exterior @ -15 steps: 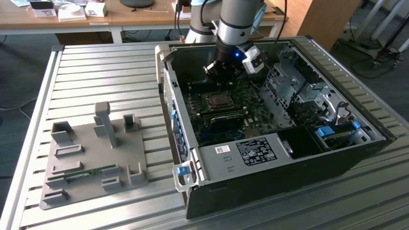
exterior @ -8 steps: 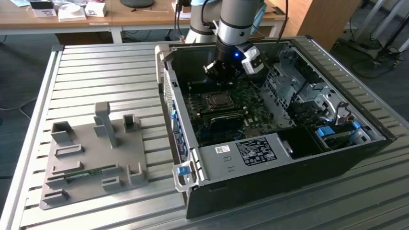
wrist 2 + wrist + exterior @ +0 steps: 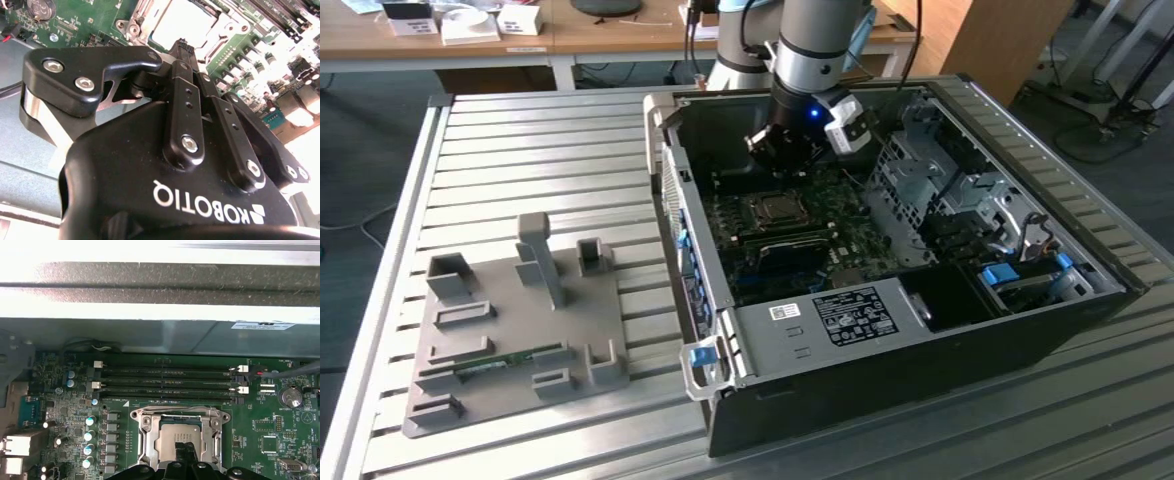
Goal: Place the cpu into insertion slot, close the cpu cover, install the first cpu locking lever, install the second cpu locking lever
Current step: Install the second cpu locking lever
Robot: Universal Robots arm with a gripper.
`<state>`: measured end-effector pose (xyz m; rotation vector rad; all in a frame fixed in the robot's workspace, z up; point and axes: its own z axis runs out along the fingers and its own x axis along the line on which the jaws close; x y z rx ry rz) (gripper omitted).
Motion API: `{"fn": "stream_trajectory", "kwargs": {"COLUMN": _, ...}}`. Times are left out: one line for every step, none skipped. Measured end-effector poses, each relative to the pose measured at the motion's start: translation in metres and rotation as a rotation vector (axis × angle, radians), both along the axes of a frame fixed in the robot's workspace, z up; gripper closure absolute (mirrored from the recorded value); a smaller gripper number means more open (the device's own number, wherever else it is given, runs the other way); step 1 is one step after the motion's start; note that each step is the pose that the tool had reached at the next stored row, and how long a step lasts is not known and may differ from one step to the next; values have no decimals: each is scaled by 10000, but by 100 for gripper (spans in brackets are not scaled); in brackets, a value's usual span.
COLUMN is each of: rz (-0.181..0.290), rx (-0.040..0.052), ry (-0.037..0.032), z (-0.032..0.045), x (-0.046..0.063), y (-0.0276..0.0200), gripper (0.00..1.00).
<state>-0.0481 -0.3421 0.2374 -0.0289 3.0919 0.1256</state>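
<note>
My arm reaches down from the back of the scene into the open computer case [image 3: 1067, 330], which lies on its side on the slatted metal table [image 3: 547, 150]. My wrist points straight down, and my gripper [image 3: 781, 165] hangs over the green motherboard [image 3: 854, 235], just above the insertion slot [image 3: 774, 212].

In the second wrist view my gripper [image 3: 183, 47] has its black fingers [image 3: 181, 85] drawn together to a narrow point with nothing between them, the tip just beside the edge of the slot.

The cpu [image 3: 175, 437] lies flat inside the insertion slot [image 3: 137, 440], silver-grey top facing up. The cpu cover [image 3: 181, 415] is down over it, its silvery frame ringing the chip so the top shows through the square window. In the second wrist view the cpu [image 3: 182, 22] looks bright and washed out.

In the first wrist view the long black memory slots [image 3: 165, 382] run just beside the socket, between it and the case wall.

On the exterior view's left, a grey parts fixture [image 3: 520, 330] sits on the table well apart from the case, with a green memory stick [image 3: 494, 365] lying in one of its holders.
</note>
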Motion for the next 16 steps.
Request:
{"fn": "stream_trajectory", "kwargs": {"rz": 0, "rx": 0, "ry": 0, "z": 0, "x": 0, "y": 0, "gripper": 89}}
{"fn": "stream_trajectory", "kwargs": {"rz": 0, "rx": -3, "ry": 2, "z": 2, "x": 0, "y": 0, "gripper": 89}}
{"fn": "stream_trajectory", "kwargs": {"rz": 0, "rx": -2, "ry": 1, "z": 3, "x": 0, "y": 0, "gripper": 89}}
{"fn": "stream_trajectory", "kwargs": {"rz": 0, "rx": -2, "ry": 2, "z": 3, "x": 0, "y": 0, "gripper": 89}}
{"fn": "stream_trajectory", "kwargs": {"rz": 0, "rx": -2, "ry": 1, "z": 4, "x": 0, "y": 0, "gripper": 89}}
{"fn": "stream_trajectory", "kwargs": {"rz": 0, "rx": -3, "ry": 2, "z": 5, "x": 0, "y": 0, "gripper": 89}}
{"fn": "stream_trajectory", "kwargs": {"rz": 0, "rx": -7, "ry": 6, "z": 10, "x": -1, "y": -1, "gripper": 89}}
{"fn": "stream_trajectory", "kwargs": {"rz": 0, "rx": -7, "ry": 12, "z": 14, "x": -1, "y": -1, "gripper": 89}}
{"fn": "stream_trajectory", "kwargs": {"rz": 0, "rx": -4, "ry": 14, "z": 18, "x": 0, "y": -1, "gripper": 89}}
{"fn": "stream_trajectory", "kwargs": {"rz": 0, "rx": -3, "ry": 18, "z": 22, "x": 0, "y": 0, "gripper": 89}}
{"fn": "stream_trajectory", "kwargs": {"rz": 0, "rx": -3, "ry": 21, "z": 25, "x": 0, "y": 0, "gripper": 89}}
{"fn": "stream_trajectory", "kwargs": {"rz": 0, "rx": -2, "ry": 23, "z": 27, "x": 0, "y": 0, "gripper": 89}}
{"fn": "stream_trajectory", "kwargs": {"rz": 1, "rx": 0, "ry": 23, "z": 27, "x": 0, "y": 0, "gripper": 89}}
{"fn": "stream_trajectory", "kwargs": {"rz": 0, "rx": 1, "ry": 23, "z": 27, "x": 0, "y": 0, "gripper": 89}}
{"fn": "stream_trajectory", "kwargs": {"rz": 0, "rx": 0, "ry": 24, "z": 28, "x": 0, "y": 0, "gripper": 89}}
{"fn": "stream_trajectory", "kwargs": {"rz": 0, "rx": -2, "ry": 24, "z": 29, "x": 0, "y": -1, "gripper": 89}}
